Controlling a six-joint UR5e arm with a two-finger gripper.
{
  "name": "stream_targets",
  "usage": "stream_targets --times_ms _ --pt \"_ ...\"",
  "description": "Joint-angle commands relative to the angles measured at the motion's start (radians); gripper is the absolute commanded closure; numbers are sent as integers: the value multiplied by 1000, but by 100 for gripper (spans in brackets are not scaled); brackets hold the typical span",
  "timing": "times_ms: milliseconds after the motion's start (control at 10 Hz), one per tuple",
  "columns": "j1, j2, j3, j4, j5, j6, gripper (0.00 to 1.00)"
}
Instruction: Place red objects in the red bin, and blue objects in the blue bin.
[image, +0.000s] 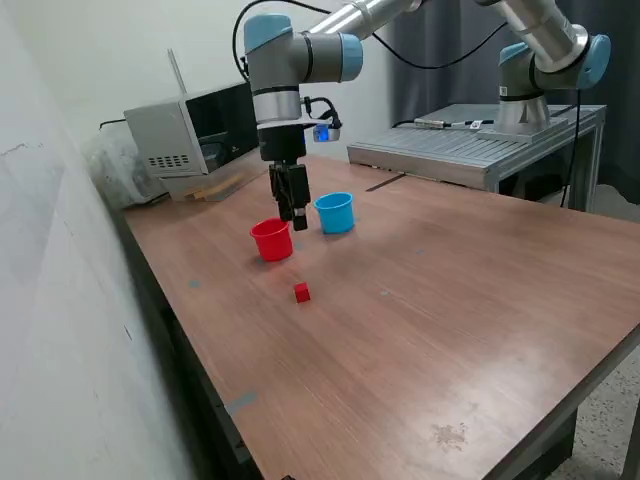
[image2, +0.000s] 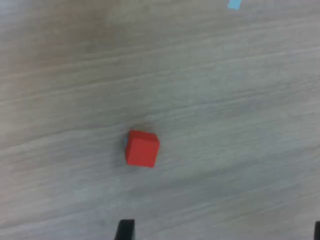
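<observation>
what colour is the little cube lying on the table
Bright red. The cube shows best in the wrist view, alone on the wooden table.

Red cube (image: 302, 292) on table (image: 450, 310), near red cup (image: 272, 241) and blue cup (image: 335, 213).

- A robotics lab: a silver-and-blue industrial robot arm (image: 300, 55) stands over a brown wooden worktable (image: 450, 330).
- Behind the worktable are a grey metal equipment box (image: 185, 130), a ribbed aluminium platform (image: 450, 150) and dark curtains (image: 440, 50).
</observation>
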Motion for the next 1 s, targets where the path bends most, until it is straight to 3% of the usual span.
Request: stream_targets --times_ms 0,200,400,900 --pt "3 84 -39 -37 -3 12 0" --pt "3 150 -69 -42 -10 23 0" --pt "3 191 -93 -50 -54 67 0" --pt "5 193 -74 -50 -83 77 0"
